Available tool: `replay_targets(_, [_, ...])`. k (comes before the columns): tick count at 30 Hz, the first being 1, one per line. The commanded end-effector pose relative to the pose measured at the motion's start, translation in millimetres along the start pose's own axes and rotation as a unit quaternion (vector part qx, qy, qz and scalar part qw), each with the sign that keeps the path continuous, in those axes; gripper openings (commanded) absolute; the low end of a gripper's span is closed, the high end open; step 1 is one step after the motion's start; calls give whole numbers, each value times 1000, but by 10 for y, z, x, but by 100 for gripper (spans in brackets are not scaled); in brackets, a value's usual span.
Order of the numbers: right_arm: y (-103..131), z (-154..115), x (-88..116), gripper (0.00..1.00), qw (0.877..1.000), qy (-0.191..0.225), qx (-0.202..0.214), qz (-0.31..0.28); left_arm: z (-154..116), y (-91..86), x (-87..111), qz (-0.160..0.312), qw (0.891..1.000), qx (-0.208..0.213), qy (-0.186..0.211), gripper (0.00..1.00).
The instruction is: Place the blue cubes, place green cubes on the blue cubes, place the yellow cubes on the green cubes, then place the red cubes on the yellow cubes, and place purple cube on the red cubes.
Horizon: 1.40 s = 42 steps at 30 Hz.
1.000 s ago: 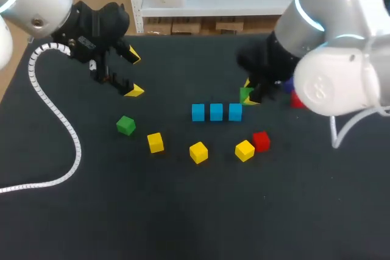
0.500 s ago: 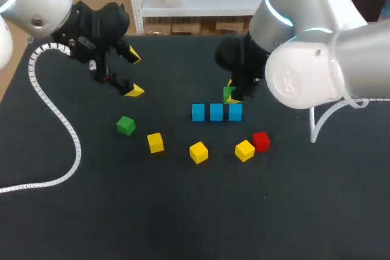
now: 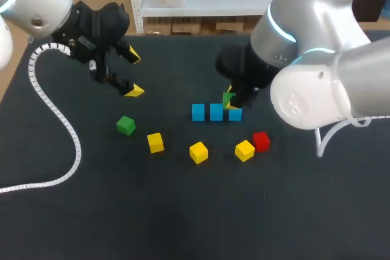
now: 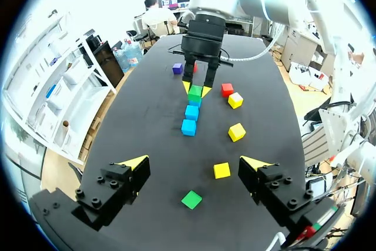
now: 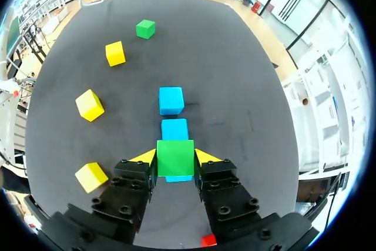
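Quick update: over the last second our right arm shifted a short way and brought the green cube (image 5: pixel 175 154) over the right end of the row of blue cubes (image 3: pixel 216 112). It was off beside the row. Now it hangs right above the end blue one, if it isn't already touching.

The right gripper (image 5: pixel 175 158) is clamped on that green cube, one yellow tip on each side. Our left gripper (image 3: pixel 133 74) hasn't budged: far left, fingers spread wide, nothing in them. So we'd say the blue layer is done and the first green is about to be set down, with the release not yet made.

View differences:
- **Right wrist view:** it looks straight down the fingers and shows the green cube lined up pretty squarely with the blue edge peeking out under it, the other two blues ahead. The head view can't show that, since the arm crowds it.
- **Left wrist view:** it picks up the purple cube (image 4: pixel 177 68) beyond the right gripper, which the head view hides behind the arm.
- **Head view:** best for the leftovers, namely the second green cube (image 3: pixel 125 125) at the left, plus three yellow cubes (image 3: pixel 198 152) and a red cube (image 3: pixel 261 140) on the near side of the row.
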State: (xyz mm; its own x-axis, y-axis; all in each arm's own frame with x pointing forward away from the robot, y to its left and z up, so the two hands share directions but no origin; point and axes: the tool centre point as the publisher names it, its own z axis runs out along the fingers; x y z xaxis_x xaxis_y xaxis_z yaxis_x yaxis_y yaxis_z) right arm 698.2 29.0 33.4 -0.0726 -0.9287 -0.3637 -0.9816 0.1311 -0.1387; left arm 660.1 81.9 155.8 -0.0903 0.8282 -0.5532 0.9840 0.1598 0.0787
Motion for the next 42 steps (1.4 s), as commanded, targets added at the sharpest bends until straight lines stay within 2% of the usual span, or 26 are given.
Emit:
replay_targets(1, [-6,24,-20,0,1000,-1,0,-1,1,10,5,1,1000,1,-1,100])
replay_targets(42, [-70,135,-7,0,1000,7,-19,-1,1,10,5,1,1000,1,-1,100])
